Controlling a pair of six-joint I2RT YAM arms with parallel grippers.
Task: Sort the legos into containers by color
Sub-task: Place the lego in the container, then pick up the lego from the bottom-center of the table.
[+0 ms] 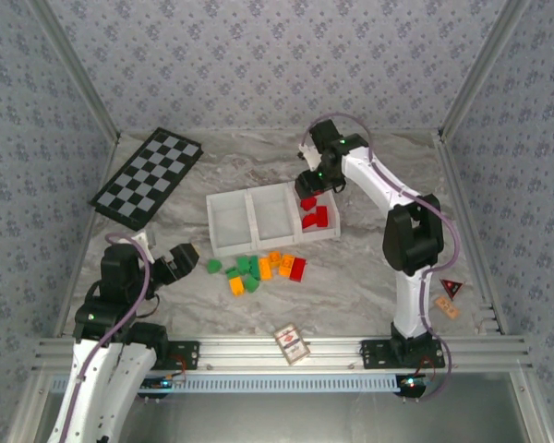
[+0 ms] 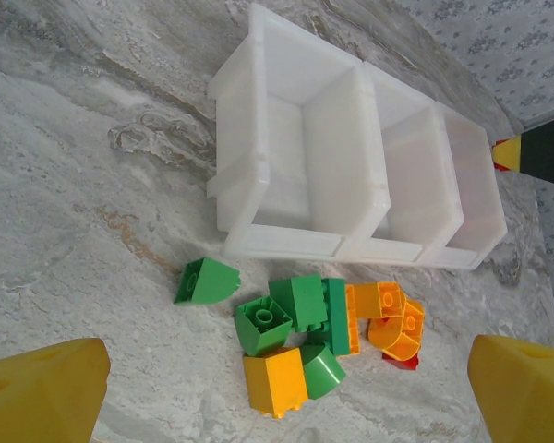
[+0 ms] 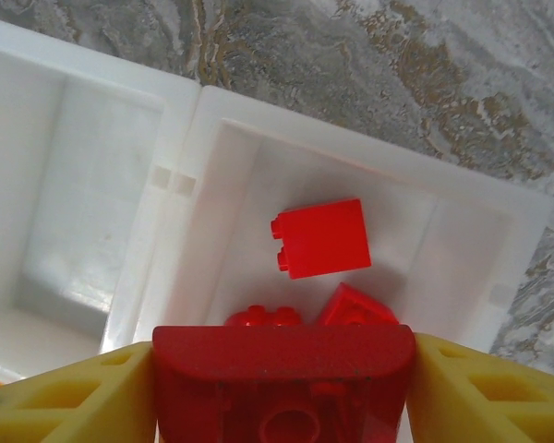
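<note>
Tray [image 3: 189,120]: beneath right end effector [image 3: 283,397]
Left end effector [image 1: 183,257]: wide open, empty
Right end effector: gripping red brick [image 3: 283,365]

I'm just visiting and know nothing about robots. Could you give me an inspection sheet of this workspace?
Surface: grey marbled tabletop.
Job's things: white tray, red bricks in its right compartment; loose bricks, green, orange and red, piled in front.
Clutter: checkerboard far left; card box at near edge; red triangle at right.
End effectors: left end effector open, holding nothing; right end effector above right compartment, red brick between its fingers.
Cables: purple cables run along both arms.
Surroundings: patterned walls, aluminium frame.
</note>
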